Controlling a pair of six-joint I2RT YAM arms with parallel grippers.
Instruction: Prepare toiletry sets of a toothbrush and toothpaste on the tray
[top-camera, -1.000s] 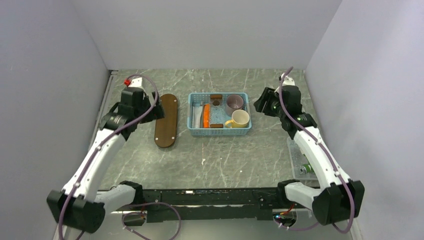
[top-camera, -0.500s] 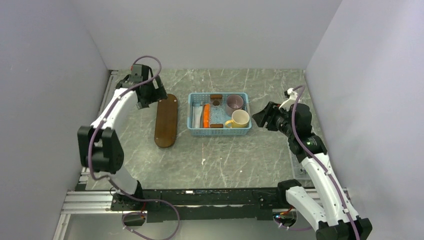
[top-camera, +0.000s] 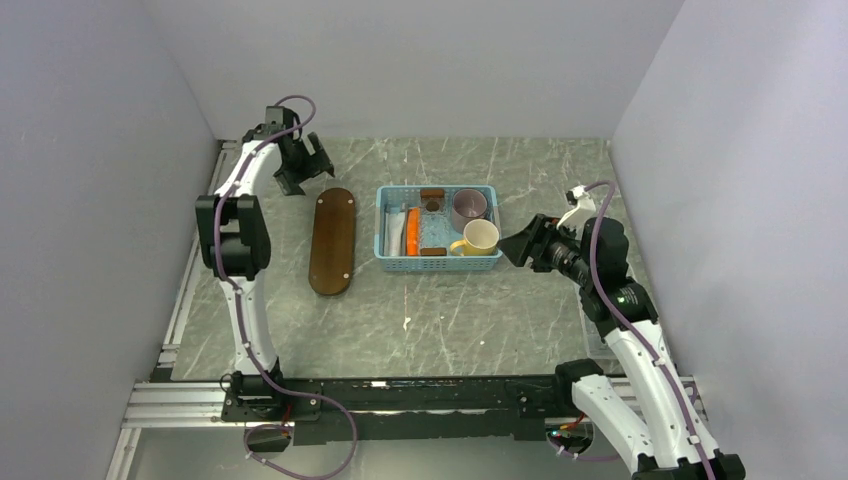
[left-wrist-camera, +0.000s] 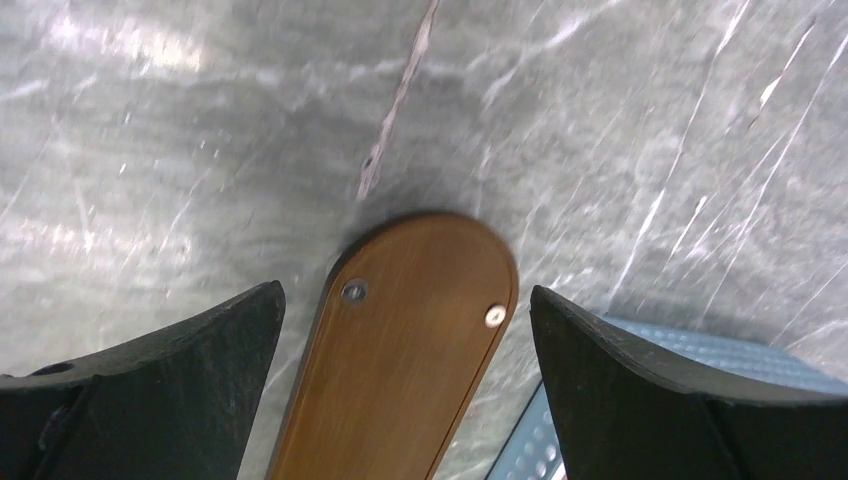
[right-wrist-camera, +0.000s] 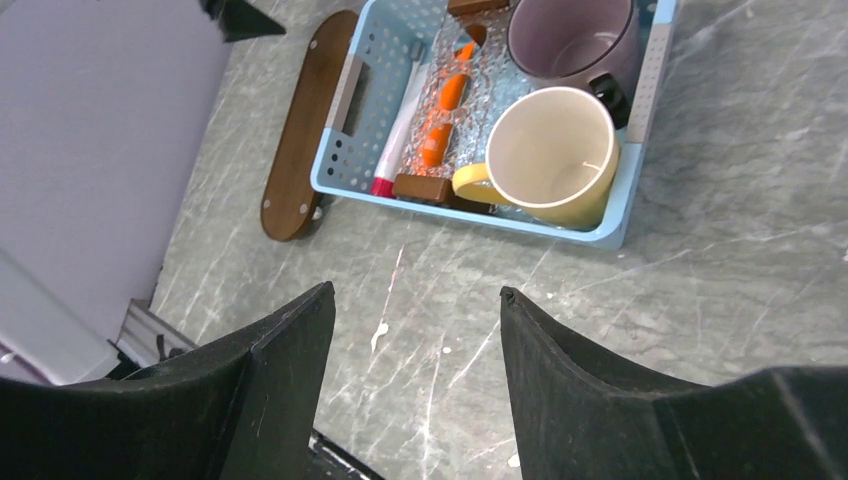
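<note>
**Q:** Much room to move in there?

**A:** Plenty of bare table (top-camera: 450, 310) on the near side. My left pincer (left-wrist-camera: 405, 300) hangs over the tray (top-camera: 332, 241) at its far end, spread wide, nothing in it. My right pincer (right-wrist-camera: 415, 292) is the same deal, wide and holding nothing, just right of the basket (top-camera: 438, 264).

**Q:** And the toothbrush?

**A:** One toothbrush (right-wrist-camera: 400, 125), lying in the basket's left part beside one orange tube (right-wrist-camera: 437, 145). Two mugs crowd the right part: a purple mug (right-wrist-camera: 570, 35) and a cream mug (right-wrist-camera: 552, 150). The tray sits just left of the basket.
</note>
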